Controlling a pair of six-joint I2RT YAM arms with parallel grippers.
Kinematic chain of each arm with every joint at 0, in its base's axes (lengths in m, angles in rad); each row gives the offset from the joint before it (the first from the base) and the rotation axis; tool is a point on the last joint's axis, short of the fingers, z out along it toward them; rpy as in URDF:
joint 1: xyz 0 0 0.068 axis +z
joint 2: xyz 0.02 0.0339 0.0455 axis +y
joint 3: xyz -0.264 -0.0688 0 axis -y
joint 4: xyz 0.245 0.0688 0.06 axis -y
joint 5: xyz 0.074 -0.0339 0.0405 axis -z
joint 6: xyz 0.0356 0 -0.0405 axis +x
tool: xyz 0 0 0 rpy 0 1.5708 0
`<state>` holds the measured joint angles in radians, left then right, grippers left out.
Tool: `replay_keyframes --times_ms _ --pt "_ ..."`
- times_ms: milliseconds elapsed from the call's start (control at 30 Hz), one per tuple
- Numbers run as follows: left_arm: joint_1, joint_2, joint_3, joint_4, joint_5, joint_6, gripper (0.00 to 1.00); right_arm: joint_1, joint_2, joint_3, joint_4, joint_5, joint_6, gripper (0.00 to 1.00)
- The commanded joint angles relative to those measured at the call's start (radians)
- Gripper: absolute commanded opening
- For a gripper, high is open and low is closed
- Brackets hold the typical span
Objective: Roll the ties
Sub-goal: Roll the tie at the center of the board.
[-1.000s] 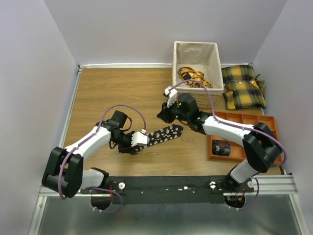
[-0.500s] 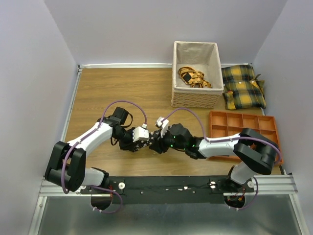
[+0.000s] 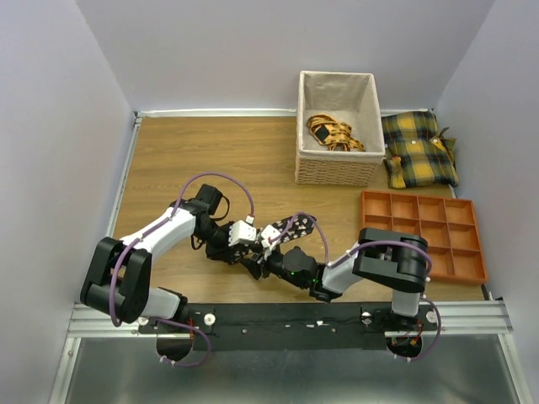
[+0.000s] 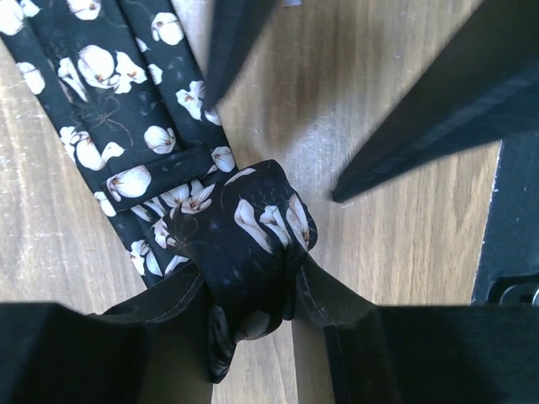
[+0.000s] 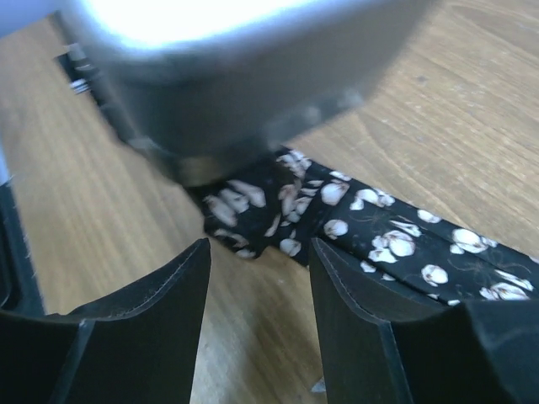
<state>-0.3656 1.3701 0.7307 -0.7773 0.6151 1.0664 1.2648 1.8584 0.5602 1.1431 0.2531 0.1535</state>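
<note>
Tie (image 4: 257, 223) cloth, bunched into a small loose coil, sits pinched between the left fingers (image 4: 333, 307), which are closed on it from both sides. The fabric is soft matte black printed with pale cream flowers. From the coil the rest of the tie runs away as a flat strip with a narrow keeper band across it. In the overhead view it lies on the wooden surface (image 3: 185, 160), angled toward the far right and ending in a point.

The right fingers (image 5: 143, 295) stand apart with bare wood between them, holding nothing. Their dark, wedge-shaped tips are just short of the coiled end. Both arms crowd together near the front middle, close to the black-topped metal rail (image 3: 472, 316) along the near edge.

Beyond them the smooth, grained surface is bare to the left wall and across the far side. On the right, well apart from the tie, lies an orange tray (image 3: 370, 199), rigid and cut into square compartments. Behind it stands a pale woven basket (image 3: 337, 174) with a cloth lining, holding a tangle of yellow-orange strips. Beside it are puffy yellow-and-black plaid cushions (image 3: 417, 151) in the far corner.
</note>
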Motion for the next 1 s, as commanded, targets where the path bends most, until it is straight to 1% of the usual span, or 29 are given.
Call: replay_keyframes --times_ms 0,100,167,233,367,633,733,767,833,867,900,967 --pt "0.008 0.010 0.010 -0.048 0.044 0.081 0.41 0.013 0.061 0.012 0.188 0.143 0.020 0.59" --pt "0.010 0.026 0.022 -0.053 0.061 0.078 0.41 0.013 0.085 0.033 0.164 0.069 -0.006 0.59" --pt "0.010 0.027 0.030 -0.057 0.067 0.095 0.41 0.015 0.107 0.047 0.115 0.075 0.006 0.59" --pt "0.010 0.027 0.030 -0.048 0.066 0.083 0.41 0.015 0.122 0.058 0.107 0.061 0.001 0.59" --pt "0.010 0.037 0.030 -0.074 0.058 0.122 0.41 0.015 0.140 0.050 0.106 0.009 -0.006 0.59" --pt "0.010 0.034 0.027 -0.070 0.043 0.118 0.41 0.015 0.075 -0.055 0.168 -0.006 -0.017 0.59" --pt "0.010 0.037 0.030 -0.063 0.038 0.110 0.41 0.015 0.058 -0.062 0.139 -0.029 0.018 0.57" --pt "0.010 0.037 0.032 -0.063 0.035 0.109 0.41 0.015 0.061 -0.053 0.109 -0.026 0.040 0.52" --pt "0.010 0.037 0.032 -0.060 0.031 0.098 0.41 0.016 0.070 -0.036 0.107 -0.035 0.090 0.40" --pt "0.010 0.037 0.032 -0.060 0.028 0.096 0.41 0.021 0.073 -0.034 0.122 -0.034 0.107 0.30" --pt "0.010 0.034 0.032 -0.059 0.023 0.093 0.41 0.034 0.077 -0.033 0.135 -0.029 0.130 0.26" --pt "0.010 0.030 0.029 -0.059 0.020 0.087 0.42 0.054 0.084 -0.014 0.124 -0.029 0.130 0.24"
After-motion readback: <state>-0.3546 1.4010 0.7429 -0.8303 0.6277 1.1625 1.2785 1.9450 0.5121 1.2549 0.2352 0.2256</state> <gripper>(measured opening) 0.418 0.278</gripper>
